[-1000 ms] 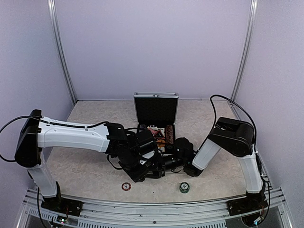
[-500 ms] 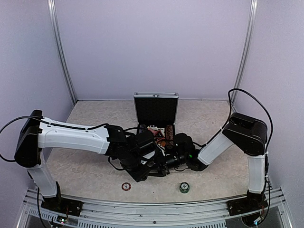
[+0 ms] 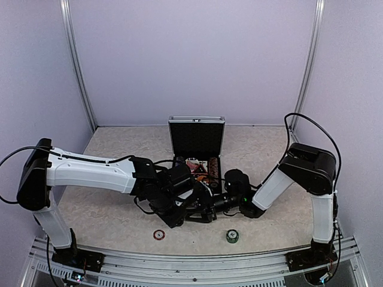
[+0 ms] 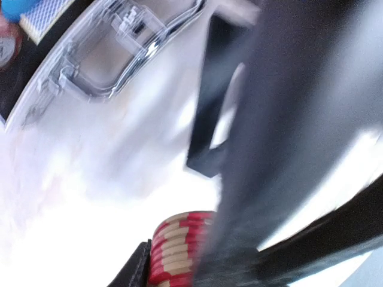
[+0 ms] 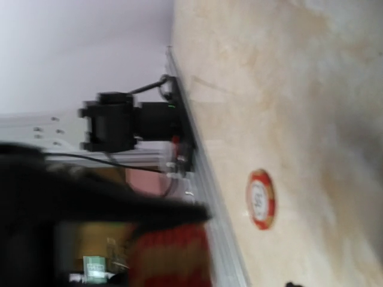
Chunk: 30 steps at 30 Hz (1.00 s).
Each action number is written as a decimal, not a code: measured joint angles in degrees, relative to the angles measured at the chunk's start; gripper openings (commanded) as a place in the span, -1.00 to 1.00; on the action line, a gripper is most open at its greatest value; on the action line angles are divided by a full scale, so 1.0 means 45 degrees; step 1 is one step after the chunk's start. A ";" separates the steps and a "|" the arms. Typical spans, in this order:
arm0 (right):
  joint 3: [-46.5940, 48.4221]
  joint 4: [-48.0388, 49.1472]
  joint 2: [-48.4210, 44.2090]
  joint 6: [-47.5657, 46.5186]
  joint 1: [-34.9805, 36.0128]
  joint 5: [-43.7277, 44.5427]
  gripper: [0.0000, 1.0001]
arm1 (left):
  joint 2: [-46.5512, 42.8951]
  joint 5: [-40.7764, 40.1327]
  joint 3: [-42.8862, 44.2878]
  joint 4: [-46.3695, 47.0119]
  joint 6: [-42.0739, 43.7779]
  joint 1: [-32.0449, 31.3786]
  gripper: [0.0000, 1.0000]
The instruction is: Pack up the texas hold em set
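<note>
left arm (image 3: 90, 170) comes in low from the left over the surface (image 3: 114, 218). One red disc (image 3: 158, 234) lies flat near the front edge, apart from everything else; it has a white centre, print too small to read

left claw (image 3: 198, 207) sits just in front of the case, set narrow. Its wrist cam shows a red-and-cream chip stack (image 4: 179, 245) edge-on, a black finger (image 4: 136, 272) against one side and a dark blurred shape against the other, so it reads as clamped on the stack

case (image 3: 196, 139) is mid-surface, open, with the lid upright and black-lined. That wrist cam catches its silver front edge and latch (image 4: 99, 60), with a blue deck (image 4: 36, 9) inside. From above, a brownish row of chips (image 3: 213, 167) lies along the right side of the tray

right claw (image 3: 220, 200) is nose to nose with the left one, just in front of the case. Its cam is smeared: a dark finger across the lower left, a red striped blur right under it. Can't tell how wide it is or whether it grips anything

short stack of green chips stands on the surface near the front edge, right of the red disc, markings unreadable

right arm (image 3: 305, 170) folds in from the right
</note>
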 measured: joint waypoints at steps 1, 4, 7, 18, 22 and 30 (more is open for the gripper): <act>-0.0083 0.0869 0.0262 0.0529 -0.0053 -0.0078 0.30 | 0.0000 -0.0010 -0.0053 -0.0175 -0.0015 0.0058 -1.00; -0.0107 0.2764 0.1010 0.1705 -0.0160 -0.0107 0.30 | 0.0000 -0.0019 -0.0219 -0.0651 -0.0087 0.0117 -1.00; -0.0170 0.3925 0.1418 0.2516 -0.0238 -0.0102 0.30 | 0.0000 -0.0029 -0.0330 -0.0996 -0.0155 0.0117 -1.00; -0.0772 0.2705 0.0398 0.1530 -0.0510 0.0151 0.33 | -0.0005 0.0000 -0.1049 -0.1098 -0.0437 0.0121 -1.00; -0.0772 0.1705 -0.0627 0.0636 -0.0709 0.0413 0.34 | -0.0058 0.0078 -0.1710 -0.1103 -0.0631 0.0107 -1.00; -0.0767 0.0437 -0.1166 -0.0369 -0.0816 0.0636 0.34 | -0.0559 0.0087 -0.2244 -0.0908 -0.0996 0.0024 -1.00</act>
